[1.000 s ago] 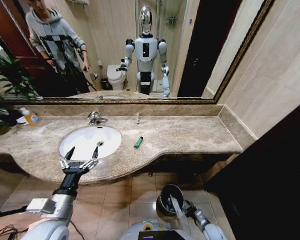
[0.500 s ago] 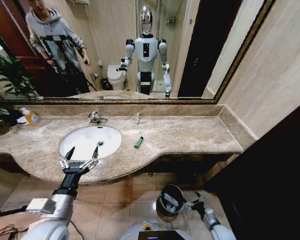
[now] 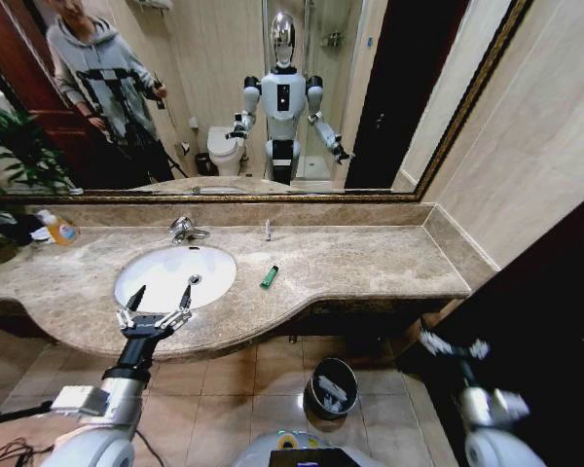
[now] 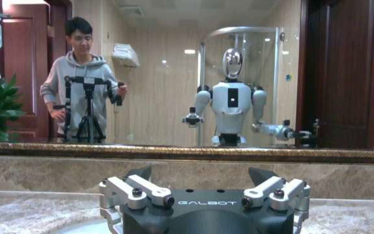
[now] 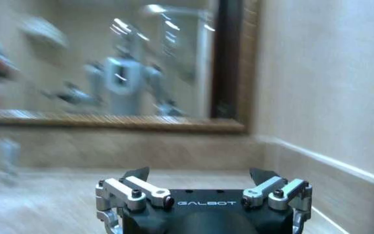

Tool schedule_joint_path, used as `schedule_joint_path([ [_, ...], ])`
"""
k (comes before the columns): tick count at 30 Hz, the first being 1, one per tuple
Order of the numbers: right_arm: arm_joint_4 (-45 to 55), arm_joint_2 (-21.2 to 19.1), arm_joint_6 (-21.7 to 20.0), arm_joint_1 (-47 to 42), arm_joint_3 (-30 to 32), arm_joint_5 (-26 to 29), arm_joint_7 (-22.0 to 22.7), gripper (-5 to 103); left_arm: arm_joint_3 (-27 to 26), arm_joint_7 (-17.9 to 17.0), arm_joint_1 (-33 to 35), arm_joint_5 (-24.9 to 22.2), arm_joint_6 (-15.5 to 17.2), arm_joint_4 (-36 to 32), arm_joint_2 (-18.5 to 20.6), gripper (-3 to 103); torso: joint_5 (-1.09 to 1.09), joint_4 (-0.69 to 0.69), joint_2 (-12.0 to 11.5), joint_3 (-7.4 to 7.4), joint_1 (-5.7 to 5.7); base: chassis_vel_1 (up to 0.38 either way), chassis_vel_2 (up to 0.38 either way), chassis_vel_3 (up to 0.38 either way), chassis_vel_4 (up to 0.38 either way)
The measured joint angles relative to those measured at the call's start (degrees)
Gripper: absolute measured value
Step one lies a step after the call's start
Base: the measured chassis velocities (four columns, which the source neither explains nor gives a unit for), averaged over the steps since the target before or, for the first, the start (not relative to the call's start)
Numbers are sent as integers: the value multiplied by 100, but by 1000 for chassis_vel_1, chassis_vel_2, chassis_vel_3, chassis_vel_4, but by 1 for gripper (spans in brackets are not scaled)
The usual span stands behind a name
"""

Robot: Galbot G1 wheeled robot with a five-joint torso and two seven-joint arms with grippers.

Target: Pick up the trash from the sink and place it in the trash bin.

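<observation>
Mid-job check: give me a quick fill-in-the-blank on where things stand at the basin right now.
1. The left gripper hovers with fingers ____ at the front rim of the white oval sink.
2. The green lighter-sized stick lies on the marble countertop, ____ the basin.
3. The small round dark trash bin stands on the ____.
4. The right gripper is raised near the counter's ____ end.

Missing words: open; outside; floor; right

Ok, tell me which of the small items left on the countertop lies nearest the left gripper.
The green stick, lying flat just beside the sink. The thin upright piece stands farther back by the mirror wall, well beyond the left gripper.
</observation>
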Motion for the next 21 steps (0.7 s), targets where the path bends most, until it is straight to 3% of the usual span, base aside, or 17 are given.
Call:
schedule_joint_path([
  [3,-187,-565,-382,643,-746,19,-264,100,1,0,0,0,0,0,0,100,1,0,0,1,1,0,0,0,0],
  [6,-353,-824,-555,937,-1160,62,-313,100,1,0,0,0,0,0,0,100,2,-2,-1,1,1,0,0,0,0],
  [9,-667,-1318,-897,1791,-2323,61,-215,100,1,1,-1,0,0,0,0,100,1,-3,-1,1,1,0,0,0,0],
  [10,-667,-1318,-897,1791,-2323,61,-215,100,1,1,-1,0,0,0,0,100,1,-3,-1,1,1,0,0,0,0],
  [14,-1185,-1665,-1069,2867,-3681,-8,-236,100,1,0,0,0,0,0,0,100,0,-1,-1,1,1,0,0,0,0],
  [21,-1890,-1776,-1340,3938,-4892,69,-73,100,0,0,0,0,0,0,0,100,-1,-3,-1,1,1,0,0,0,0],
])
